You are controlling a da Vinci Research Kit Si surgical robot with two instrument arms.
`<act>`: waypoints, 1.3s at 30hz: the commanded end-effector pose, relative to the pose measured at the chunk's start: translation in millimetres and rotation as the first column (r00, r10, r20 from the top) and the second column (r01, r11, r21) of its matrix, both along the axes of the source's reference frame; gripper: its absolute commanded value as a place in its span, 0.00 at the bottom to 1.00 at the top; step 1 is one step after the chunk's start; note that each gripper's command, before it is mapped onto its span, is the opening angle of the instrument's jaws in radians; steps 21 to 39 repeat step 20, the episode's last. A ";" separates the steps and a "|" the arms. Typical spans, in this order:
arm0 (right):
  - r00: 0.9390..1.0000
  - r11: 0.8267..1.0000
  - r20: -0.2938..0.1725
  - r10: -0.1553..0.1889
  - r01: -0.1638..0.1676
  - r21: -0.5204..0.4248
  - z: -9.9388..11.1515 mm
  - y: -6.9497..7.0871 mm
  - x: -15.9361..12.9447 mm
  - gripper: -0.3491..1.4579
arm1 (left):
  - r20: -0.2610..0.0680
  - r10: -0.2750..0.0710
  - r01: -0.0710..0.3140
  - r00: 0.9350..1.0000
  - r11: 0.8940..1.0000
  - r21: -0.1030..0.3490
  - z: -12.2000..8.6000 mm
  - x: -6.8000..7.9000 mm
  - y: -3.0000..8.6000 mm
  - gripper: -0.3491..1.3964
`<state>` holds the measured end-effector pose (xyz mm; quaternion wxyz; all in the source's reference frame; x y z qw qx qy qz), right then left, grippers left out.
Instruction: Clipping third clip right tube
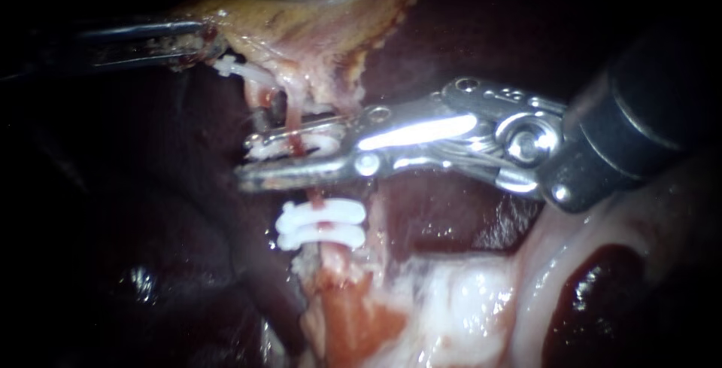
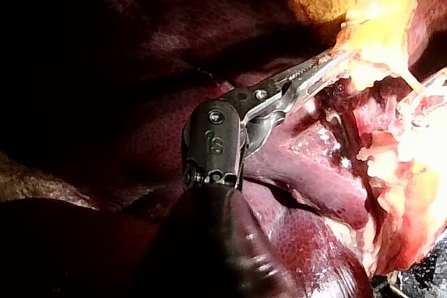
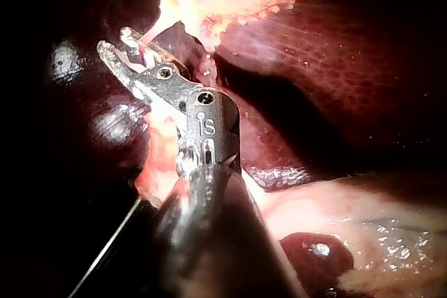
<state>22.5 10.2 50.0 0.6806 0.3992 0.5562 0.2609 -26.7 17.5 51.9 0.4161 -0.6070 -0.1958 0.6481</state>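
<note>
A thin red tube (image 1: pixel 294 121) runs down from the gallbladder (image 1: pixel 301 14) in the endoscope view. My right instrument (image 1: pixel 247 160) comes in from the right. Its jaws straddle the tube and are still open, holding an open white clip (image 1: pixel 320 144) around it. Below them, two white clips (image 1: pixel 322 225) lie close together on the same tube. My left instrument (image 1: pixel 199 44) enters at the upper left, its jaws shut on the gallbladder's ragged edge. The left wrist view shows the left instrument (image 2: pixel 341 58) biting yellow tissue. In the right wrist view the right instrument (image 3: pixel 115 45) reaches under the gallbladder.
Dark liver (image 1: pixel 113 210) fills the left and the background. Pale, glistening tissue (image 1: pixel 466 300) with a dark red hollow (image 1: pixel 594 300) lies at the lower right, under the right instrument's shaft. A second pale strand (image 1: pixel 252 73) hangs beside the tube.
</note>
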 end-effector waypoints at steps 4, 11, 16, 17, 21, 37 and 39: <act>1.000 0.999 0.012 0.002 -0.003 0.052 0.0 -0.1 -0.2 0.00 | 0.000 -0.001 0.001 1.000 1.000 0.000 0.0 0.0 0.0 0.00; 1.000 0.995 0.030 -0.001 -0.002 0.096 -0.1 -0.2 -0.4 0.00 | 0.000 -0.001 0.001 1.000 1.000 0.000 0.0 -0.1 0.0 0.00; 1.000 0.995 0.030 -0.002 -0.001 0.096 0.1 -0.1 -0.4 0.00 | 0.000 -0.001 0.001 1.000 1.000 0.000 0.0 -0.1 0.0 0.00; 1.000 0.995 0.030 -0.002 -0.001 0.096 0.2 -0.1 -0.4 0.00 | 0.000 -0.001 0.001 1.000 1.000 0.000 0.0 -0.1 0.0 0.00; 1.000 0.996 0.030 -0.002 -0.001 0.093 0.9 0.0 -0.4 0.09 | 0.000 -0.001 0.001 1.000 1.000 0.000 0.0 -0.2 0.0 0.00; 1.000 0.996 0.030 -0.002 -0.001 0.093 0.9 0.0 -0.4 0.09 | 0.000 -0.001 0.001 1.000 1.000 0.000 0.0 -0.2 0.0 0.00; 1.000 0.996 0.030 -0.002 -0.001 0.093 0.9 0.0 -0.4 0.09 | 0.000 -0.001 0.001 1.000 1.000 0.000 0.0 -0.2 0.0 0.00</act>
